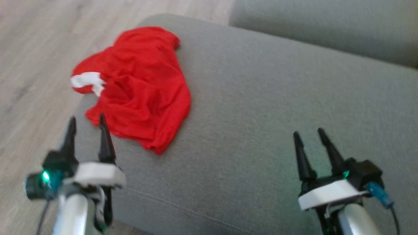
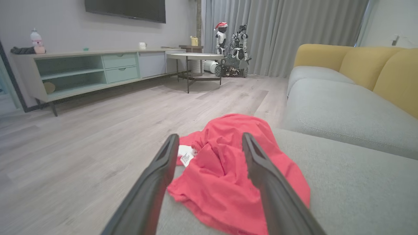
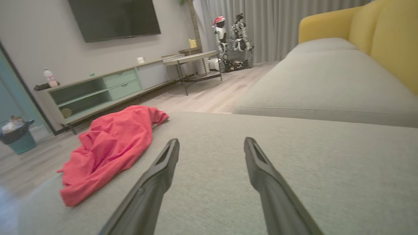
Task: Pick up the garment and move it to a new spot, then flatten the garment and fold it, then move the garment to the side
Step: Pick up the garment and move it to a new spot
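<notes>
Task looks at its start: garment (image 1: 137, 88) lies crumpled and unfolded on the L far corner of the sofa cushion (image 1: 261, 111). All 3 stages left. L gripper (image 1: 87, 117) spread, empty, just short of the hem. R gripper (image 1: 308, 132) spread, empty, well apart. Thin red fabric, soft creases, white tag (image 1: 86, 80). Cushion is grey, coarse-woven, rounded.

Grey sofa cushion (image 1: 261, 114), broad and fine-woven, rounded at the edges, with a stitched seam (image 1: 183, 205) along the near side. On its left end, a red garment (image 1: 140, 91), crumpled into a creased heap and lying low against the fabric. At the heap's left, a white label (image 1: 85, 80), right at the cushion's edge, next to pale wood floor (image 1: 29, 65). Beyond, just beside the far side, a second grey cushion (image 1: 326, 26) of the same cloth.
</notes>
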